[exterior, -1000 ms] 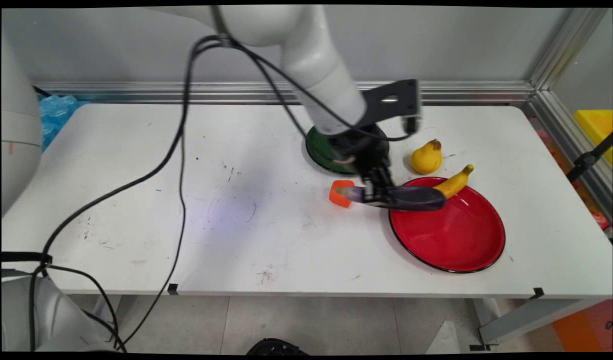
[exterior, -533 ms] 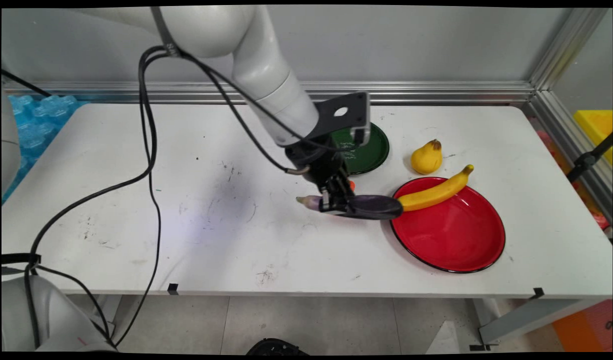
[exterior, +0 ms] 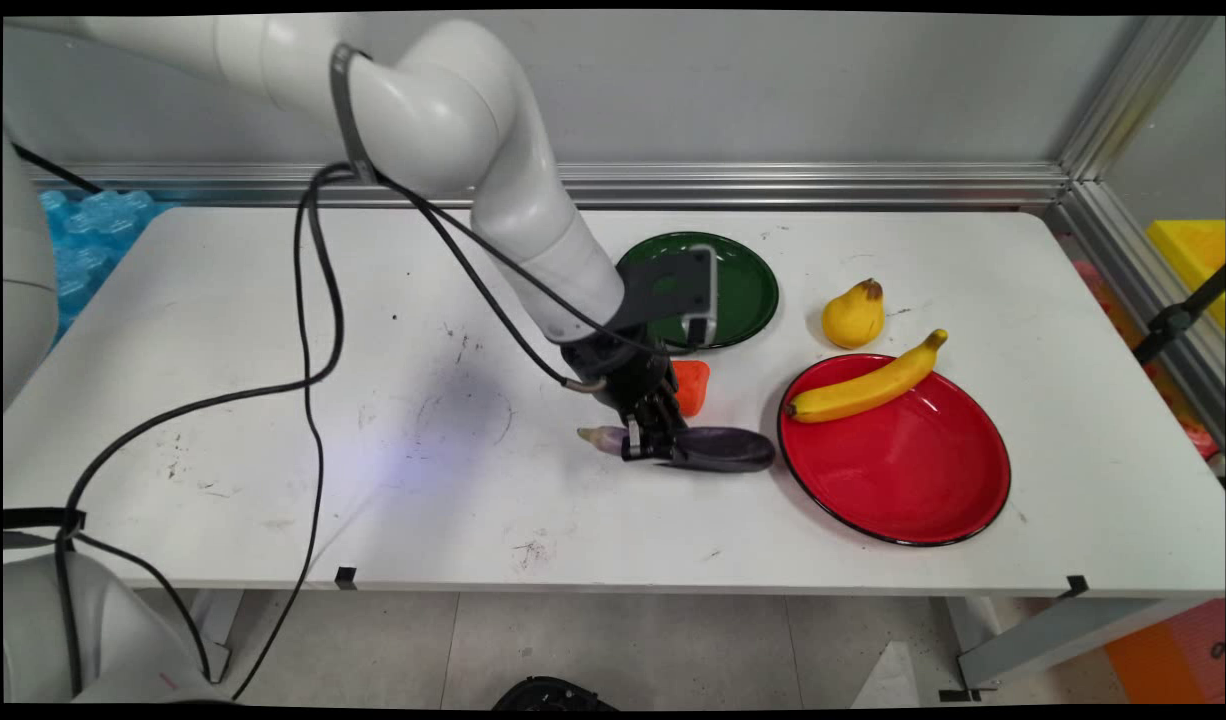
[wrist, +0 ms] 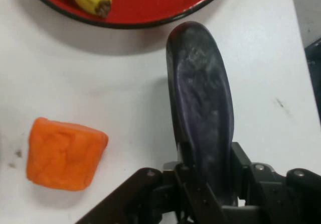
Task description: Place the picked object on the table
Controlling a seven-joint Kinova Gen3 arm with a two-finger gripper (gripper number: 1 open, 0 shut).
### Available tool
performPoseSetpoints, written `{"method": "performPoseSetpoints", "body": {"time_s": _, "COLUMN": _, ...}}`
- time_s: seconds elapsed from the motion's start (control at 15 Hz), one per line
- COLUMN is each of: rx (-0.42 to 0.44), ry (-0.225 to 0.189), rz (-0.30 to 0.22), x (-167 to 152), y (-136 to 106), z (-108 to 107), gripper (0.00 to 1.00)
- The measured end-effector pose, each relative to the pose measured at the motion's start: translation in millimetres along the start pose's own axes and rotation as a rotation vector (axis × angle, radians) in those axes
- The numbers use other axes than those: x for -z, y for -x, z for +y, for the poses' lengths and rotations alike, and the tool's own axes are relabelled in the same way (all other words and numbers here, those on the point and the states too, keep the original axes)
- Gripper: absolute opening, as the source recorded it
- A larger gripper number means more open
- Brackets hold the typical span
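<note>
The claw [exterior: 645, 442] pinches a purple eggplant [exterior: 718, 449] near its stem end, low over the bench [exterior: 273, 420], between the orange block [exterior: 690, 386] and red plate [exterior: 903, 500] holding a banana [exterior: 863, 388].

Dark purple eggplant [exterior: 718, 448], orange block [exterior: 689, 386]

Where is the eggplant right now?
In the main view the eggplant is right of the table's middle, gripped near its stem end by the gripper, just left of the red plate and in front of the orange block.
</note>
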Motion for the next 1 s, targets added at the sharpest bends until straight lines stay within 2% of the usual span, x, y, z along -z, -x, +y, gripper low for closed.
{"method": "performPoseSetpoints", "body": {"time_s": 0.53, "rx": 0.008, "ry": 0.011, "rz": 0.001, "x": -35, "y": 3, "z": -8, "gripper": 0.0}}
{"method": "performPoseSetpoints", "body": {"time_s": 0.6, "rx": 0.009, "ry": 0.011, "rz": 0.004, "x": -39, "y": 4, "z": -9, "gripper": 1.0}}
{"method": "performPoseSetpoints", "body": {"time_s": 1.0, "rx": -0.003, "ry": 0.016, "rz": 0.019, "x": -34, "y": 9, "z": -9, "gripper": 1.0}}
